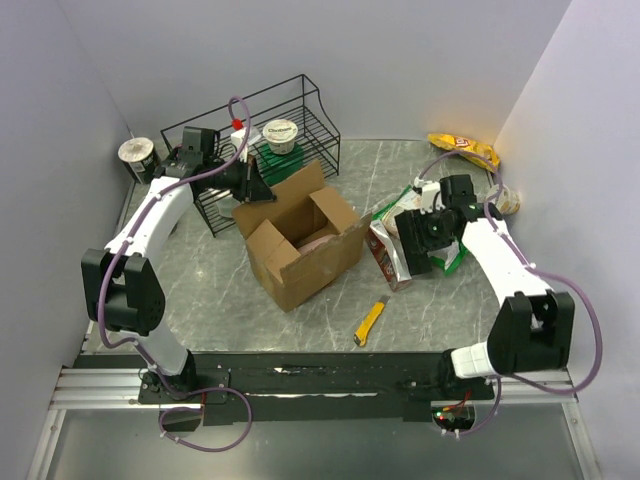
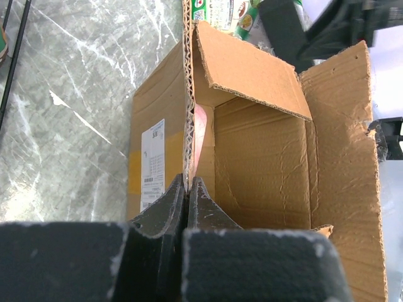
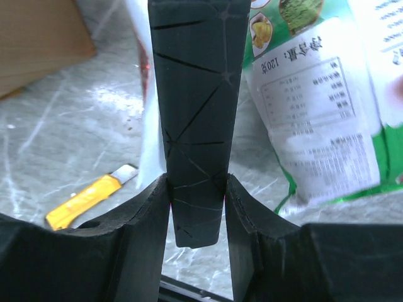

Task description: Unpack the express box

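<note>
I read only "120", on the green-and-white snack packet [image 3: 315, 119] far right. Print on the express box [image 2: 252, 145] label [image 2: 153, 163] is too small.

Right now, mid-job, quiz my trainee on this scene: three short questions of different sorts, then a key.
1. True or false: the express box is taped shut.
2. What does the left gripper pinch? A) a box flap B) a yellow knife C) a wire rack
3. Fill in: the right gripper is shut on a ____ packet.
Key: 1 false, its flaps stand open; 2 A; 3 black, the black packet sits between its fingers.
</note>
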